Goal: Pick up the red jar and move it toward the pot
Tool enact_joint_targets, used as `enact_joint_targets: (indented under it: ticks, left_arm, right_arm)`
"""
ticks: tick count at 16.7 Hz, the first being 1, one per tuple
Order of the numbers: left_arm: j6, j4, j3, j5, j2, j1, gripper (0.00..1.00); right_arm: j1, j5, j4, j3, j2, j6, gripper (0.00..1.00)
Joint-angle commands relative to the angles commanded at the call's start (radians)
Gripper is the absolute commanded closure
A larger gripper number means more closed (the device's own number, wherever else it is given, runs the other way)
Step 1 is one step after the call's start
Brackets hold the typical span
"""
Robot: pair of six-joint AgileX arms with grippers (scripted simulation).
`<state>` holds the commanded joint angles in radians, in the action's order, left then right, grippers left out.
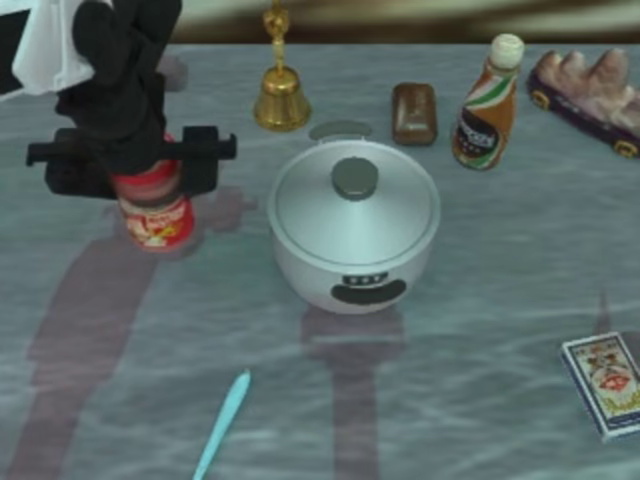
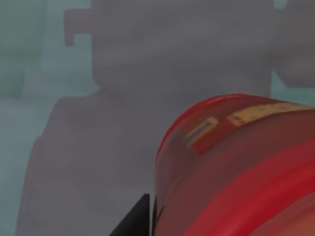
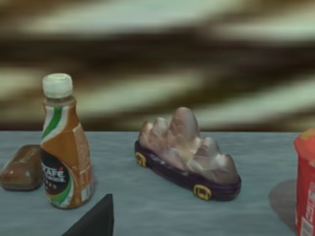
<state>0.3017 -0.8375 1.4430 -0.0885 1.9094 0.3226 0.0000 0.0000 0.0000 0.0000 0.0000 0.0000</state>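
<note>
The red jar (image 1: 156, 216) hangs at the table's left, its lid hidden under my left gripper (image 1: 138, 172), which is shut on its upper part. In the left wrist view the jar (image 2: 236, 167) fills the near corner, with one black finger (image 2: 139, 222) pressed to its side and the table's shadowed surface beyond. The silver-grey pot (image 1: 352, 225), with domed lid, grey knob and black oval mark, stands at the table's middle, to the right of the jar and apart from it. My right gripper (image 3: 157, 233) is outside the top view; one dark fingertip (image 3: 99, 219) shows, with nothing beside it.
Behind the pot stand a brass bell (image 1: 281, 95), a brown block (image 1: 414, 112) and a brown bottle with white cap (image 1: 488, 105). A rock-like model on a purple base (image 1: 590, 95) lies back right. A card box (image 1: 606, 382) and a teal pen (image 1: 223, 423) lie in front.
</note>
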Motion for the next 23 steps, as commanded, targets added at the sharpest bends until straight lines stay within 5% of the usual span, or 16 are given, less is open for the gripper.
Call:
enact_joint_targets:
  ticks: [11,23]
  left_arm:
    - [-0.008,0.166,-0.076,0.002,0.084,-0.004,1.00]
    - [-0.008,0.166,-0.076,0.002,0.084,-0.004,0.10]
  right_arm:
    - [0.000,0.000,0.000,0.000,0.000,0.000,0.00]
    - [0.000,0.000,0.000,0.000,0.000,0.000,0.00]
